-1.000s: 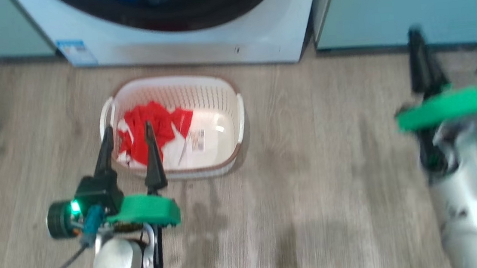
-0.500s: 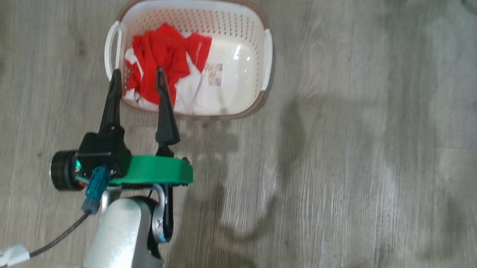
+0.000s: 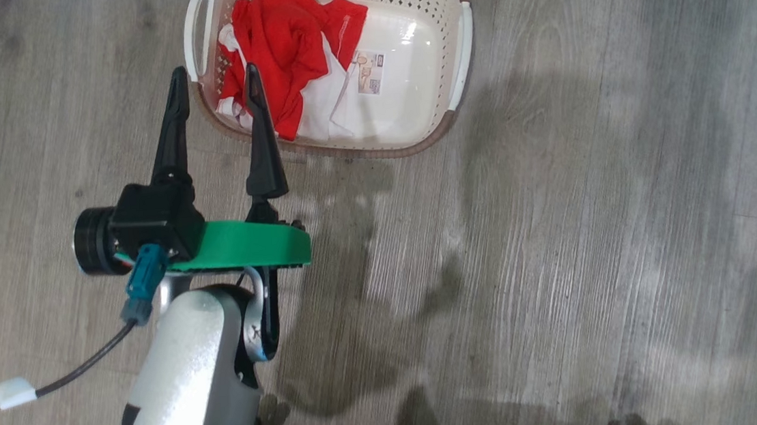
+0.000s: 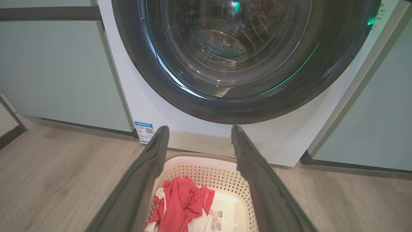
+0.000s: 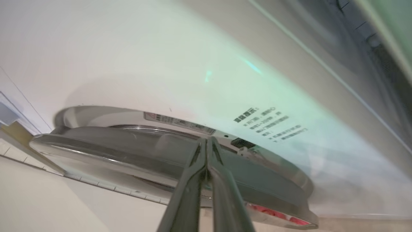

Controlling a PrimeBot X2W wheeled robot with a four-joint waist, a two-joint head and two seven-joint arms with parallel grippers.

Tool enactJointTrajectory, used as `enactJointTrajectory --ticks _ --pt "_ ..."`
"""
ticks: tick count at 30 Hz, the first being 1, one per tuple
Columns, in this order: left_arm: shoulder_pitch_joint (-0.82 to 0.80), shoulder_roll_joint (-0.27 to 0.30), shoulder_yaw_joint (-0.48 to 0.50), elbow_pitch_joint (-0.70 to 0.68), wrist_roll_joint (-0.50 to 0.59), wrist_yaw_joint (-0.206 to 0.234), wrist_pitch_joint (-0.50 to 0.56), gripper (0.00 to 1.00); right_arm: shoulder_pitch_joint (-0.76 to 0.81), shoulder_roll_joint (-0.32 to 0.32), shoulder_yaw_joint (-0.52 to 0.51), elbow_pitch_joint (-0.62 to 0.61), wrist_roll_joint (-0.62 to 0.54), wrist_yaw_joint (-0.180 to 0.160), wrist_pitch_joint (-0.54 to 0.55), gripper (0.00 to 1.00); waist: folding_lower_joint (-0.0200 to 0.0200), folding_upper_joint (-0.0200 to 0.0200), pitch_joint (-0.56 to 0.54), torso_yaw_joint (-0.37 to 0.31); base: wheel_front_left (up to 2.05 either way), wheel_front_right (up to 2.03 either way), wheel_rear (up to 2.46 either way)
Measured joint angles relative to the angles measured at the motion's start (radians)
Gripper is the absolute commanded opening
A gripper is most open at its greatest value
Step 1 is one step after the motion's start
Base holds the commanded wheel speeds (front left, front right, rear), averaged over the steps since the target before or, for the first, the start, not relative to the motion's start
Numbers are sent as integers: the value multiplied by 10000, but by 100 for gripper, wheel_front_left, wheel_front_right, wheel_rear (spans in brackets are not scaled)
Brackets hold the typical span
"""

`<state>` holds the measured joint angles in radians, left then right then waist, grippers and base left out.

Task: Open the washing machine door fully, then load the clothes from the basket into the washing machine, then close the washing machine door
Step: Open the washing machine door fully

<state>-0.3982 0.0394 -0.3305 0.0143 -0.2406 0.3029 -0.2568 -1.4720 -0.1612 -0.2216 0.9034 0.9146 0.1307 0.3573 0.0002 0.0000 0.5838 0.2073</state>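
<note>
Grey wood-grain flooring (image 3: 558, 224) spreads across the head view, with dark shadows along its lower edge. At the left of that frame the left gripper (image 3: 214, 73) has its two long dark fingers spread wide apart with nothing between them. One tip lies over the floor just outside the basket (image 3: 458, 62), and the other lies over the clothes (image 3: 281, 36). How high the tips are above them cannot be told. The clothes, red with white panels, are heaped in the left half of the basket at the top of the frame, and a label (image 3: 370, 73) shows on the bare basket floor to their right.

In the left wrist view the spread fingers frame the basket at the bottom centre. Behind it stands the washing machine (image 4: 193, 137), whose washing machine door (image 4: 154, 74) stands ajar from the white front in the upper frame. A blue sticker (image 4: 144, 131) sits at the lower left of that front and a round cap (image 4: 272, 152) at its lower right. Pale teal cabinets (image 4: 58, 71) stand on both sides.

In the blurred right wrist view the right gripper (image 5: 206, 141) has its fingers pressed together and grips nothing. Its tips are at the door's rim, seen edge-on, and whether they touch it cannot be told.
</note>
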Motion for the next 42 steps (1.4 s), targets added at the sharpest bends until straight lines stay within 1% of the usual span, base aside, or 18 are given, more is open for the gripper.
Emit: enactJointTrajectory --ticks 4,7,10,11,18,23,27,32,35,42 --pt "-10 -2 -117 -8 -2 48 0 100 -662 40 -23 640 109 0 384 0 0 0 78 39 0 0 0" --pt "-125 -6 -291 -138 58 82 2 100 -1063 -2 -98 1266 58 0 399 0 -1 0 143 132 0 0 0" --pt "-356 -21 -357 -378 389 134 0 100 -1434 -38 -146 1873 -134 0 374 0 -1 0 204 285 0 0 0" --pt "-371 -23 -351 -435 387 190 0 100 -1540 -33 -190 1994 -132 -6 343 0 -1 0 227 313 0 0 0" --pt "-338 -25 -307 -570 387 188 0 100 -2217 -63 -382 2660 -69 -6 324 0 -1 0 355 450 0 0 0" --pt "-269 -27 -311 -566 387 186 0 100 -2387 -173 -376 2986 -54 -8 713 0 -1 0 312 468 0 0 0" --pt "-269 -29 -311 -562 374 182 0 100 -2354 -274 77 3020 -291 -8 974 0 -1 1 188 440 0 0 0" --pt "-257 -29 -307 -527 343 173 0 100 -2039 -270 127 2966 -174 -8 1191 0 -2 1 -23 413 0 0 0" --pt "-150 -29 -307 -470 343 155 0 100 -1607 -253 155 2846 -6 -8 1290 0 -2 1 -261 397 0 0 0" --pt "623 -25 -276 -245 280 -190 0 100 61 -125 42 2543 750 -8 1814 0 -2 1 -1213 381 0 0 0"
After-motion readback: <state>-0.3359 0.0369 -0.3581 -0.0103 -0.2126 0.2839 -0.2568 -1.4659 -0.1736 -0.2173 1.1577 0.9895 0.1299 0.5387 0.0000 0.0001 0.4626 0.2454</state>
